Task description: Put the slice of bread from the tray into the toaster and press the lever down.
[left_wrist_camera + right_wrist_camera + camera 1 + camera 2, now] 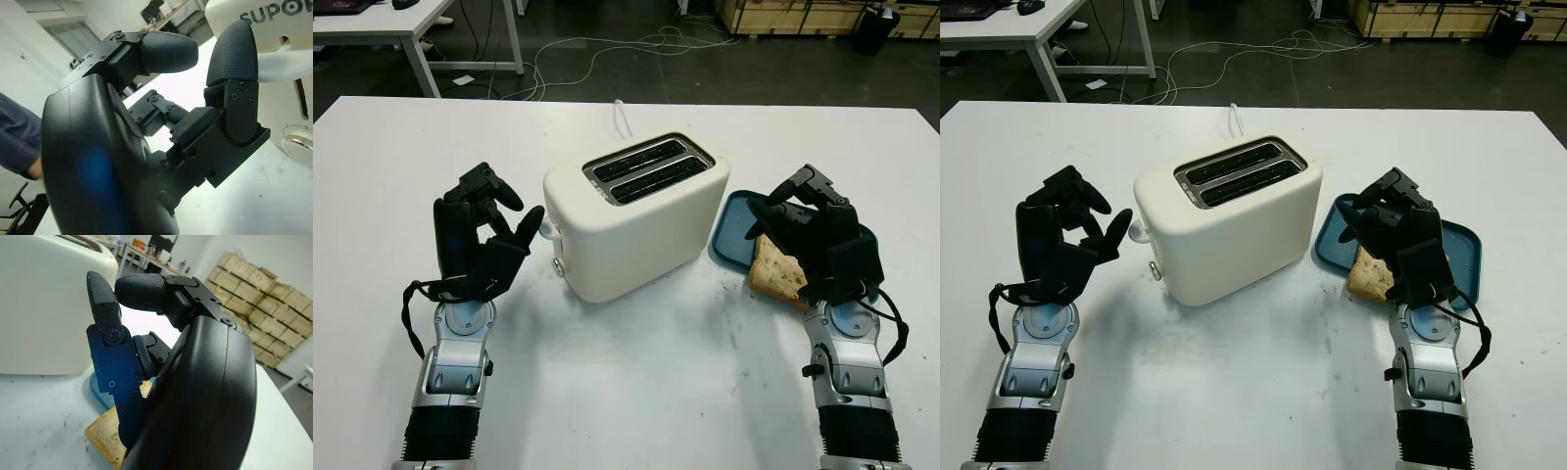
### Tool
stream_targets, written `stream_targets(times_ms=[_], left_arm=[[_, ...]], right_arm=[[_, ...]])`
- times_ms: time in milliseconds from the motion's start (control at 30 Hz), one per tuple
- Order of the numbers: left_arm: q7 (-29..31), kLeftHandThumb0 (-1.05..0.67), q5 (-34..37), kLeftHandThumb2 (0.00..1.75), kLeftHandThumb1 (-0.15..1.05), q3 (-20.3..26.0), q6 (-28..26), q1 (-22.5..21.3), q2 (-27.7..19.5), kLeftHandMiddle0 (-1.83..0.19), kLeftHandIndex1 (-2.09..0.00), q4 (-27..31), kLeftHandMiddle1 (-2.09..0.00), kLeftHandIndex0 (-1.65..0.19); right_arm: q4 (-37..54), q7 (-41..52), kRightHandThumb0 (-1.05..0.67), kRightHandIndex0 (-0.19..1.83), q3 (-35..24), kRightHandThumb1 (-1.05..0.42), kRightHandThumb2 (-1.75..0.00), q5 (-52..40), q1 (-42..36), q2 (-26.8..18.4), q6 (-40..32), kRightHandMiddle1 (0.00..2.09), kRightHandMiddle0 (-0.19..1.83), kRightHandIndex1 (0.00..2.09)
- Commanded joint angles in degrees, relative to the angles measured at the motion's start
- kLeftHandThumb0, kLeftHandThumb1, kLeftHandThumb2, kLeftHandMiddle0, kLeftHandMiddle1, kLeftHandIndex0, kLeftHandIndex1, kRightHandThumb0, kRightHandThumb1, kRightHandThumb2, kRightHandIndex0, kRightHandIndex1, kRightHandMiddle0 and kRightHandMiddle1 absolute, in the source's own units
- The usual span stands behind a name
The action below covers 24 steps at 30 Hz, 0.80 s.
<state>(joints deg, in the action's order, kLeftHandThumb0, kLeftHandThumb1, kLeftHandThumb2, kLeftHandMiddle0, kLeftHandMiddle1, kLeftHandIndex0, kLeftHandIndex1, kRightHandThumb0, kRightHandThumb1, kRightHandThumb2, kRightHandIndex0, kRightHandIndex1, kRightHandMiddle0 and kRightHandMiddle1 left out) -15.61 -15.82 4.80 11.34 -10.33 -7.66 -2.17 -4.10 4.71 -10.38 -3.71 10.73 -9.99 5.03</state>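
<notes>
White table (636,392) — cream toaster (636,220) beside blue tray (732,227).

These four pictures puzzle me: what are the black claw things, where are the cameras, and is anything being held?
The black things are a humanoid robot's two three-fingered hands. Two pictures come from cameras in its head, looking down at a white table; the other two come from cameras at its wrists, very close to each hand. On the table stands a cream toaster with two empty slots. Beside it lies a blue tray with a slice of bread on its near edge. The left hand is open beside the toaster. The right hand is open above the bread, not yet gripping it.
</notes>
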Motion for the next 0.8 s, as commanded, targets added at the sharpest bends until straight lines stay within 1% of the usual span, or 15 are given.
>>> stream_targets(times_ms=[0,333,433,533,600,667,733,767], left_arm=[[0.24,-0.76,0.29,0.96,0.29,0.00,-0.19,-0.28,0.05,-1.17,-1.72,0.42,-1.71,-0.83],[0.53,-0.75,0.44,0.96,0.29,0.09,0.51,-0.21,-0.26,-1.16,-1.72,0.11,-1.72,-0.83],[0.77,-0.75,0.36,0.97,0.29,0.29,0.48,-0.01,-0.59,-1.16,-1.72,0.12,-1.72,-0.83],[0.94,-0.73,-0.26,0.97,0.29,0.47,0.54,0.37,-1.44,-1.15,-1.72,0.46,-1.72,-0.81],[0.87,-0.73,-0.67,0.98,0.29,0.64,0.69,0.54,-2.07,-1.14,-1.73,0.64,-1.73,-0.81],[0.82,-0.73,-0.96,0.98,0.30,0.70,0.56,0.67,-2.54,-1.14,-1.74,0.91,-1.74,-0.80],[0.78,-0.72,-0.91,0.98,0.30,0.80,0.08,0.85,-2.60,-1.15,-1.74,1.37,-1.74,-0.80],[0.79,-0.72,-0.83,0.98,0.29,0.85,0.11,0.89,-2.66,-1.15,-1.74,1.41,-1.74,-0.80]], right_arm=[[0.22,0.00,-0.48,1.02,-0.06,-0.92,-0.02,-0.44,0.27,-0.11,0.35,1.74,0.60,1.40],[0.42,-0.32,-0.49,1.01,0.33,-0.92,-0.01,0.41,0.28,-0.33,-0.12,1.75,0.60,1.42],[0.32,-0.18,-0.48,0.98,0.51,-0.92,-0.01,1.17,-0.02,-0.74,1.19,1.75,0.58,1.46],[1.88,-0.89,-0.49,0.90,0.33,-0.92,-0.01,4.27,-1.49,-2.47,2.83,1.74,0.51,1.50],[2.74,-3.14,-0.51,0.80,0.43,-0.92,-0.04,10.65,-3.38,-5.42,7.54,1.71,0.46,1.56],[5.01,-7.05,-0.54,0.68,0.93,-0.92,-0.07,20.78,-6.09,-9.37,10.74,1.63,0.45,1.62],[9.18,-10.33,-0.61,0.43,1.39,-0.92,-0.15,32.85,-10.11,-14.11,10.65,1.37,0.41,1.70],[11.12,-10.96,-0.62,0.31,1.48,-0.92,-0.15,36.94,-11.99,-15.78,10.20,1.11,0.45,1.72]])
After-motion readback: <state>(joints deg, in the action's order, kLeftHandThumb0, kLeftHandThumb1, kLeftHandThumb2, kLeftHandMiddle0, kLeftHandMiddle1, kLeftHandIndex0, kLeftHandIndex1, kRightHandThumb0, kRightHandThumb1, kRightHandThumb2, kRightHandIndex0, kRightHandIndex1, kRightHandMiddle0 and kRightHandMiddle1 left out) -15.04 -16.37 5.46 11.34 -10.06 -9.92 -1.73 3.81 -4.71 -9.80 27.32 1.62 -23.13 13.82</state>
